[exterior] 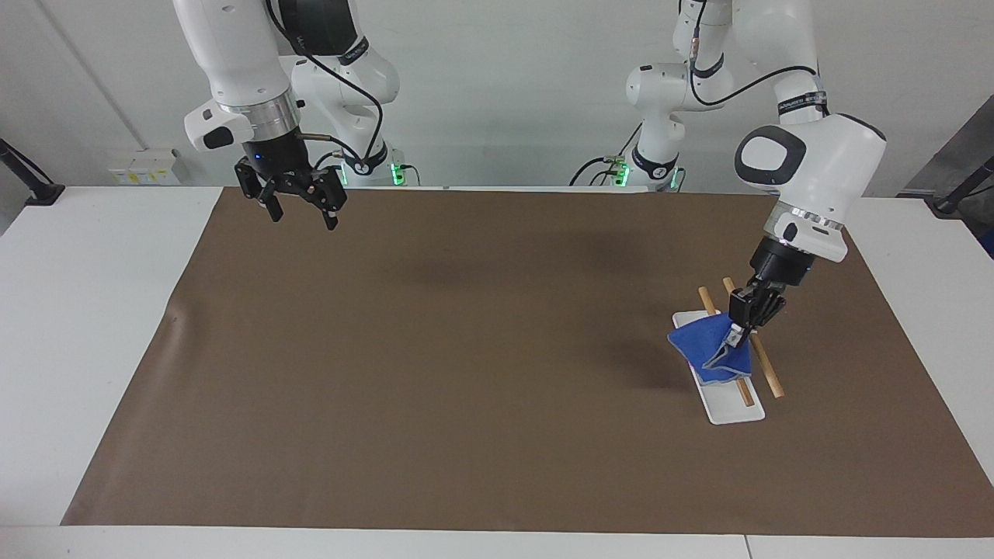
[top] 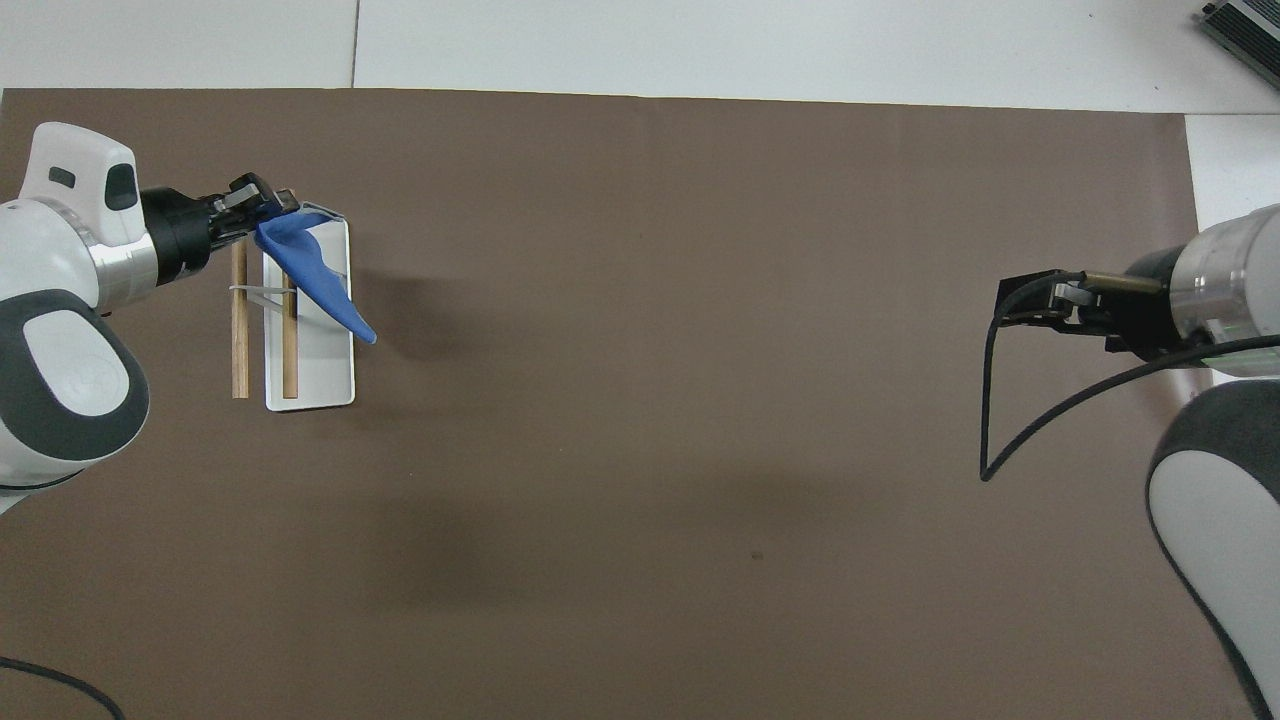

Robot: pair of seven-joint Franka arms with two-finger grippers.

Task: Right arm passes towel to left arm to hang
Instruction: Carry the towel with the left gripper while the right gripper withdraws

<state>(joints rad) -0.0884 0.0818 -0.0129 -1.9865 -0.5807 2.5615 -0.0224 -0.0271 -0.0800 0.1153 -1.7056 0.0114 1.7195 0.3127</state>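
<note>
The bright-blue towel (exterior: 708,349) hangs from my left gripper (exterior: 736,335), which is shut on its upper corner. The towel drapes over the white rack base (exterior: 734,407) and covers part of the wooden rod (exterior: 745,392) on the side toward the table's middle. I cannot tell if it rests on that rod. In the overhead view the towel (top: 312,275) trails from the left gripper (top: 262,205) across the rack (top: 322,372). My right gripper (exterior: 297,211) is open and empty, raised over the mat toward the right arm's end; it also shows in the overhead view (top: 1032,302).
A brown mat (exterior: 435,373) covers most of the white table (exterior: 85,310). The rack's second wooden rod (exterior: 767,373) lies toward the left arm's end. A black cable (top: 990,440) loops down from the right wrist.
</note>
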